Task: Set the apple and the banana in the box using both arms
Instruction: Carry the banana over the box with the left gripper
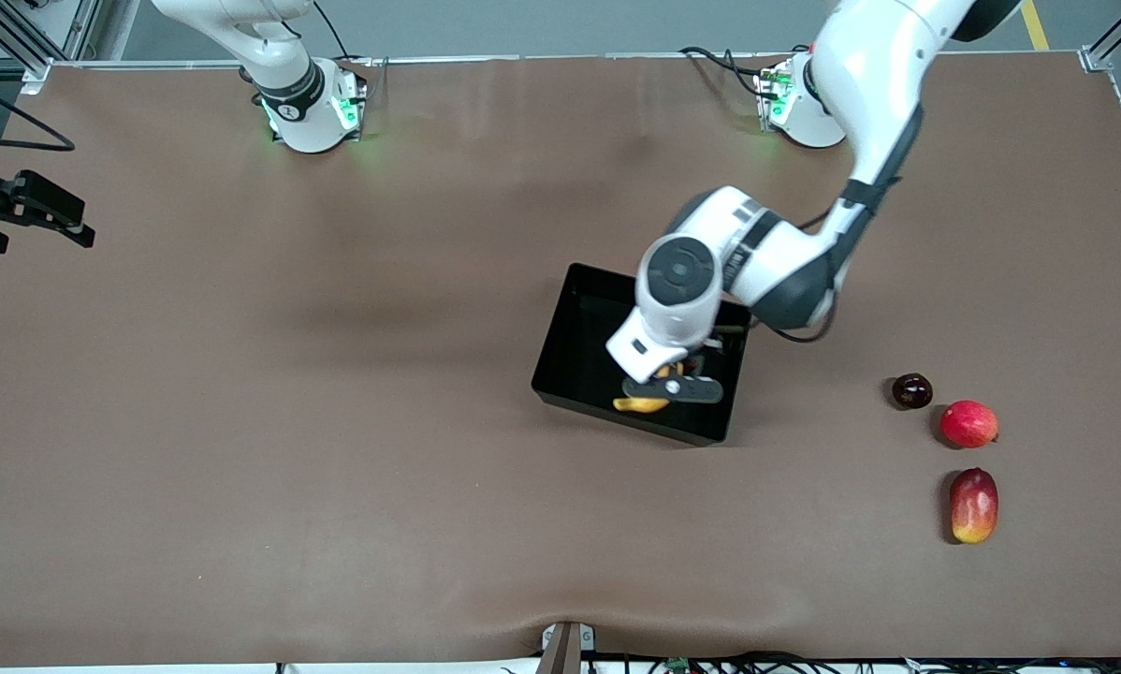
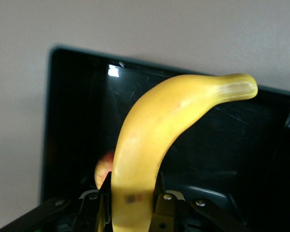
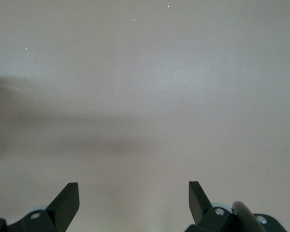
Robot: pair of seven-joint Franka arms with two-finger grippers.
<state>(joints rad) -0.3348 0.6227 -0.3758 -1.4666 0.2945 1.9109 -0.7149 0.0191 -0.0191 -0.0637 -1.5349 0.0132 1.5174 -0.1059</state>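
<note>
**Well, banana over the box, apple already inside**

Now the left arm reaches down from the upper right of the front view, and its left hand (image 1: pixel 670 387) sits over the box (image 1: pixel 570 323), clamped tight on the banana (image 1: pixel 640 404). From the left wrist view the banana (image 2: pixel 154 145) curves up out of the fingers (image 2: pixel 166 205), its pale tip against the dark box (image 2: pixel 72 121) floor. Tucked just beside the banana, low in that view, a sliver of red and yellow shows: the apple (image 2: pixel 103 172), lying in the box.

Over at the left edge of the front view, the right hand (image 1: pixel 32 208) waits above bare counter (image 1: pixel 289 468), its fingers (image 3: pixel 65 200) spread wide with nothing between them.

Down at the lower right of the front view, three fruits sit on the counter, well apart from the box: a small dark round fruit (image 1: pixel 911 390), a smooth red round fruit (image 1: pixel 968 423) just beside it, and a long red-and-yellow fruit (image 1: pixel 973 505) lower still, nearer the camera.
</note>
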